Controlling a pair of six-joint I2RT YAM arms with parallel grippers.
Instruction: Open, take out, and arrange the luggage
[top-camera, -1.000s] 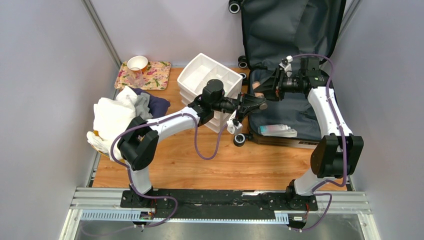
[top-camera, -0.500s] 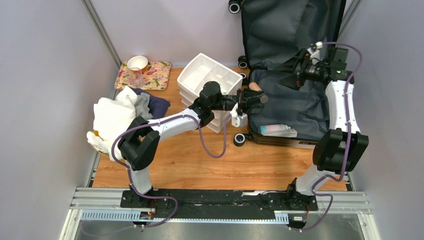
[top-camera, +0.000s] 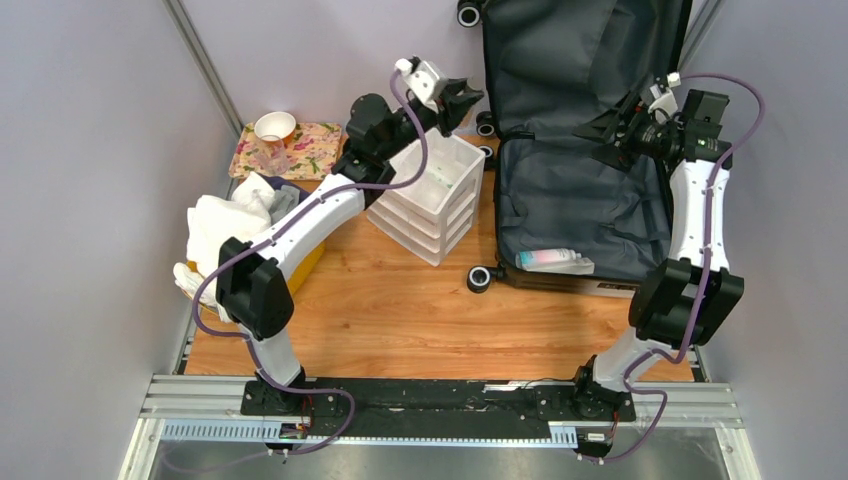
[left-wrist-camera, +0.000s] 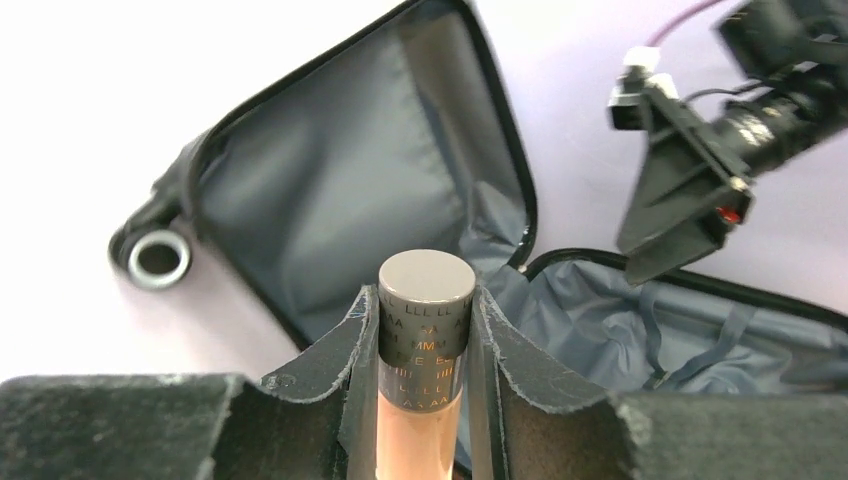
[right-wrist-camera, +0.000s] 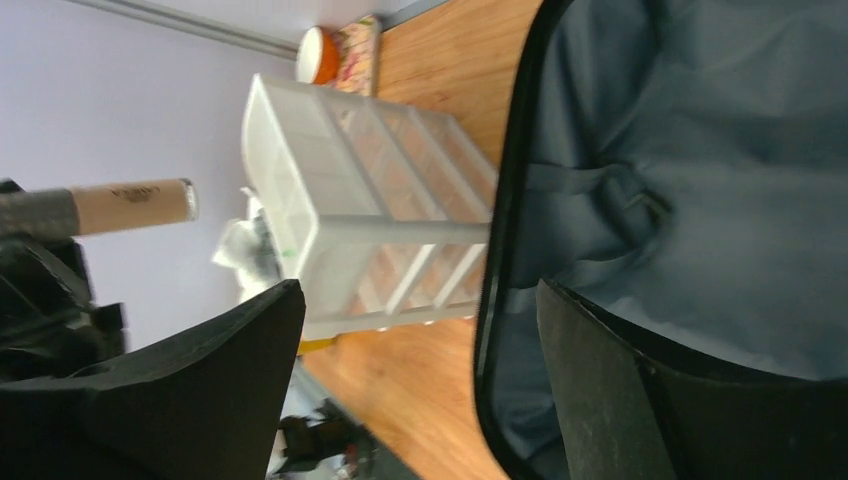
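The luggage lies open at the right. Its lid (top-camera: 580, 50) leans against the back wall and its grey-lined base (top-camera: 585, 205) rests on the table. My left gripper (top-camera: 460, 100) is raised above the white drawer organizer (top-camera: 430, 190) and is shut on a pink tube (left-wrist-camera: 425, 330) with a dark lettered cap. The cap pokes out past the fingertips toward the lid lining (left-wrist-camera: 330, 190). My right gripper (top-camera: 603, 132) hangs open and empty over the far right of the base, its fingers (right-wrist-camera: 230, 350) spread wide. A pale bottle (top-camera: 553, 260) lies at the base's near edge.
A yellow bin (top-camera: 300, 262) heaped with white and dark clothes stands at the left edge. A floral tray (top-camera: 312, 150) with a cup (top-camera: 274, 126) sits at the back left. A luggage wheel (top-camera: 480, 278) juts onto the wooden table (top-camera: 420, 320).
My left arm took the tube from my right gripper and swung up and left, above the organizer. My right gripper opened wide and drew back to the right.
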